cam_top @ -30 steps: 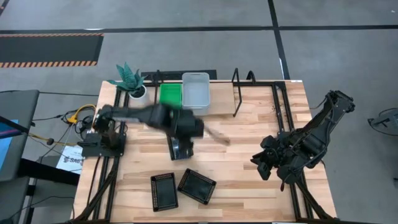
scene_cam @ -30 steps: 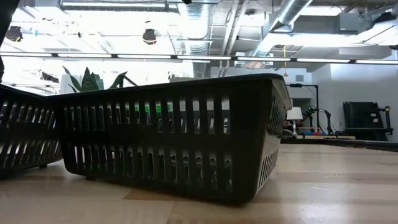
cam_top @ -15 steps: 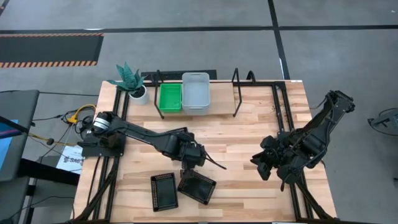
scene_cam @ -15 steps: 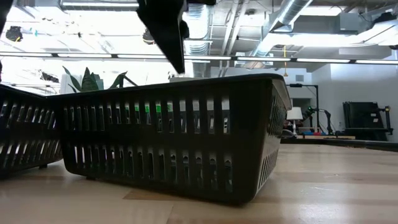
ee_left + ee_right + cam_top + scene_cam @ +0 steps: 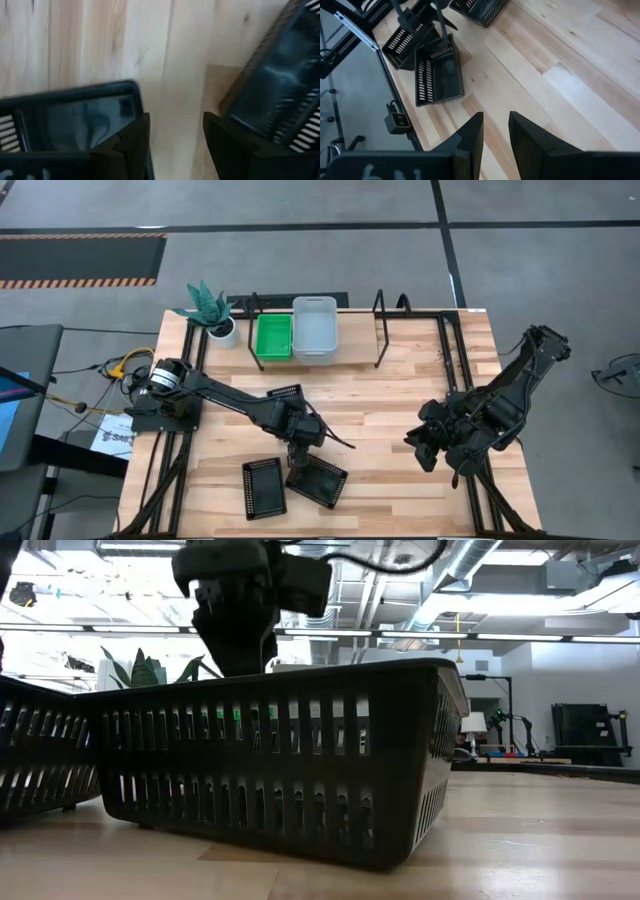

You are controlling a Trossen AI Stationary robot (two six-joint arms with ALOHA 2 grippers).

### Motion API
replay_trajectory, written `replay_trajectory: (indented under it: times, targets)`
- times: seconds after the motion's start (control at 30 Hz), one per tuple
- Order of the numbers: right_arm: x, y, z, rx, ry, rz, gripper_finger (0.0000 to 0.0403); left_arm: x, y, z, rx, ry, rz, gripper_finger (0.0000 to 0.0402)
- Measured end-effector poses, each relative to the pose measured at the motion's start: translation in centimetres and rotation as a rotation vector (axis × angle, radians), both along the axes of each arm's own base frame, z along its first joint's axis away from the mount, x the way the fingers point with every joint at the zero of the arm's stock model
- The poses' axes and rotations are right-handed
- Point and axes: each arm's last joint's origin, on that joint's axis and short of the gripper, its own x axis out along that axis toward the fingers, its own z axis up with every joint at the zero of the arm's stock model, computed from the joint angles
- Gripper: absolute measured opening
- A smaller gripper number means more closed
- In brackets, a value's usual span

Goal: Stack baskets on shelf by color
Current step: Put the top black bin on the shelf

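Two black baskets point(image 5: 263, 488) point(image 5: 317, 479) lie empty below the open left tool point(image 5: 296, 457).

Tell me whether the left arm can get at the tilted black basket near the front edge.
Probably yes. The left gripper hangs open right over the black basket with nothing between them. The other black basket lies beside it, apart.

Wooden table point(image 5: 400, 395): 3 black baskets point(image 5: 316, 478)
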Motion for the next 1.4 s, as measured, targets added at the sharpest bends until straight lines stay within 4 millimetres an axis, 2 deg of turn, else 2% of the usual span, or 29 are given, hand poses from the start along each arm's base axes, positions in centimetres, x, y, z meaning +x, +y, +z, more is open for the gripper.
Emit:
replay_trajectory:
  times: [0.27,0.4,0.53,0.7,0.87,0.93,1.07,1.23,1.4]
  targets:
    - [-0.1,-0.1,-0.1,-0.009,0.008,0.002,0.0118,-0.7,0.4,-1.5,0.039,0.029,0.054,0.0172]
    - [-0.1,-0.1,-0.1,-0.012,0.013,0.002,0.0118,-1.3,0.6,-2.8,-0.001,0.071,0.083,0.0164]
    - [-0.1,-0.1,-0.1,-0.011,0.014,0.001,0.0118,-1.7,0.8,-3.5,-0.011,0.084,0.115,0.0116]
    - [-0.1,-0.1,-0.1,-0.007,0.010,0.001,0.0118,-1.4,0.8,-3.4,-0.020,0.061,0.131,0.0015]
    - [0.0,0.0,0.0,0.000,0.004,0.000,0.0118,-1.1,0.7,-3.1,-0.047,0.042,0.134,0.0003]
    - [0.0,0.0,0.0,0.007,-0.003,0.001,0.0118,-0.7,0.6,-2.1,-0.069,0.017,0.130,0.0002]
    - [0.0,0.0,0.0,0.005,-0.002,0.000,0.0118,0.2,0.3,1.7,-0.110,-0.100,0.109,0.0000]
    - [0.0,0.0,0.0,0.004,-0.003,-0.001,0.0118,1.4,1.1,7.4,-0.136,-0.282,0.079,0.0000]
    - [0.0,0.0,0.0,0.003,-0.005,-0.002,0.0118,2.3,1.6,13.8,-0.103,-0.513,-0.046,0.0000]
